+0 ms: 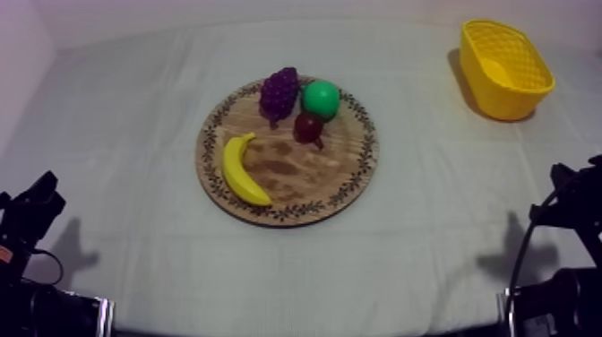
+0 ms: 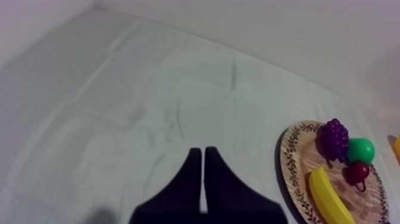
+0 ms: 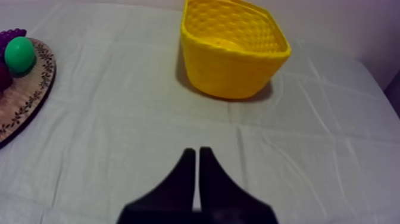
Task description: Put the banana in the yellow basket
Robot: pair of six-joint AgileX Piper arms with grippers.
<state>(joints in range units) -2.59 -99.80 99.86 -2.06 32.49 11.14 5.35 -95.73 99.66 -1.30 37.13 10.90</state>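
— Yellow banana (image 1: 240, 170), top view: position?
— It lies flat on the wooden board (image 1: 345, 184), at the board's left edge, its curve following the patterned rim. The bunch of grapes (image 1: 279, 91), green fruit (image 1: 321, 99) and small red fruit (image 1: 309, 127) sit at the board's far side, apart from the banana. The yellow basket (image 1: 502, 99) stands well apart from the board, to its far right.

— Left wrist view: gripper condition?
— The left gripper (image 2: 203, 156) is clenched on nothing, its fingers together as a narrow wedge over bare cloth (image 2: 119, 107) left of the board. Hazard: coming down on the banana with the fingers together would probably shove it over the rim or drag the board on the cloth. Part the fingers first.

— Right wrist view?
— The right gripper (image 3: 197, 156) is likewise closed and empty, over cloth right of the board, with the basket ahead of it. Hazard, judged from the layout: this arm would have to reach across the board, and a low approach could knock the small red fruit or the green fruit.

— Carry hazards?
— The banana looks smooth and curved. A grip near one tip would likely let it pivot and slip, so take it mid-length. The basket looks light, and a release against its wall could tip it.
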